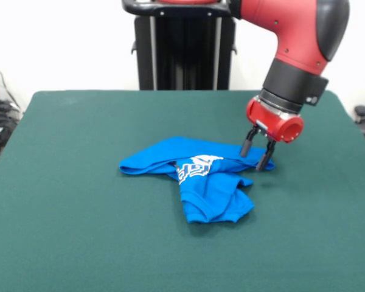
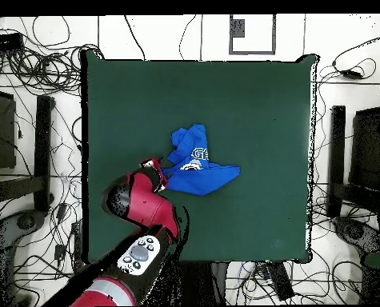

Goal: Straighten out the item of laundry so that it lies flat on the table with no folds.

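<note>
1. the small bright blue soft fabric garment with white lettering [image 1: 198, 176] lies crumpled near the middle of the large dark green felt-topped table [image 1: 73, 213].
2. in the front view its long axis runs left to right, with a folded flap reaching toward the camera.
3. the red and black arm's gripper [image 1: 257, 152] stands at the garment's right end, its two fingers spread apart, tips at the cloth's edge.

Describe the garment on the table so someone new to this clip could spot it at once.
Start from the green table. Near its middle lies the garment, crumpled and folded over itself. The gripper stands at one end of it, fingers apart. It is the only thing lying on the felt: bright blue, with white lettering partly hidden in the folds.
</note>
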Controlling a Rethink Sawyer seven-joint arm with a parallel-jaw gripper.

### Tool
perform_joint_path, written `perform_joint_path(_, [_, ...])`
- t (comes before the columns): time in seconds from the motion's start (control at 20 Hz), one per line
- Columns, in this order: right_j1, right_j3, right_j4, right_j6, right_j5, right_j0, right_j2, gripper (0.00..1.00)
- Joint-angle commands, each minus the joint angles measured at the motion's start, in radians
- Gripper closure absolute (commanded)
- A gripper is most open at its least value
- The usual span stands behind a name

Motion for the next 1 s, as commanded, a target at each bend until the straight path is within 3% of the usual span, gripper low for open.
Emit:
perform_joint_path(0.05, [0.047,-0.012,0.026,0.169,0.029,-0.012,0.165,0.00])
perform_joint_path(0.25, [0.050,-0.011,0.078,0.219,0.049,0.013,0.148,0.00])
perform_joint_path(0.5, [0.085,-0.021,0.263,0.370,0.106,0.100,0.088,0.00])
perform_joint_path(1.0, [0.133,-0.033,0.412,0.376,0.146,0.172,0.026,0.00])
